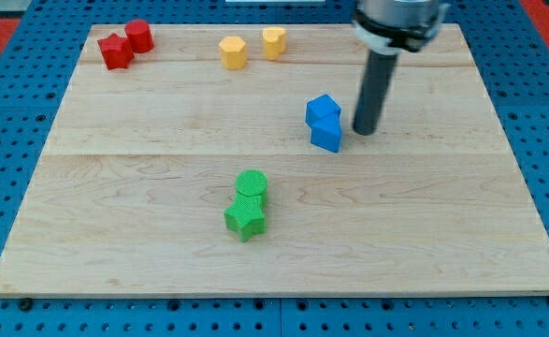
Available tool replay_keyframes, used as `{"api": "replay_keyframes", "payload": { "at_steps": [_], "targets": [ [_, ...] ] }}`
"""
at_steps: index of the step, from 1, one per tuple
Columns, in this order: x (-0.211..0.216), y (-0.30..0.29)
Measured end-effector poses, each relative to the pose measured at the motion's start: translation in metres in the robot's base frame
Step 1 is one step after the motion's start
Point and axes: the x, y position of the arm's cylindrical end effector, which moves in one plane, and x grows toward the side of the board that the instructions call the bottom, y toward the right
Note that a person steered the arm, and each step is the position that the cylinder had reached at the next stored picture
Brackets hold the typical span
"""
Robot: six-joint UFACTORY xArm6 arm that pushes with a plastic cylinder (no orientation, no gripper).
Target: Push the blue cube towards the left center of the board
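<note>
Two blue blocks touch each other a little right of the board's centre: a blue cube (322,109) at the top and a second blue block (327,135) just below it. My tip (365,129) rests on the board right of the pair, a short gap from the lower block and not touching either. The dark rod rises from it toward the view's top.
Wooden board (115,187) on a blue pegboard. A red star-shaped block (115,51) and a red cylinder (139,36) sit at top left. Two yellow blocks (233,51) (273,42) sit at top centre. A green cylinder (252,185) and green star block (246,219) lie below centre.
</note>
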Motion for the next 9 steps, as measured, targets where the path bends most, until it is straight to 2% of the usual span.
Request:
{"api": "replay_keyframes", "payload": {
  "at_steps": [1,2,3,4,6,7,9],
  "targets": [
    [-0.012,-0.033],
    [-0.002,-0.093],
    [-0.009,-0.051],
    [-0.034,-0.025],
    [-0.052,-0.164],
    [-0.033,-0.227],
    [0.006,-0.199]
  ]
}}
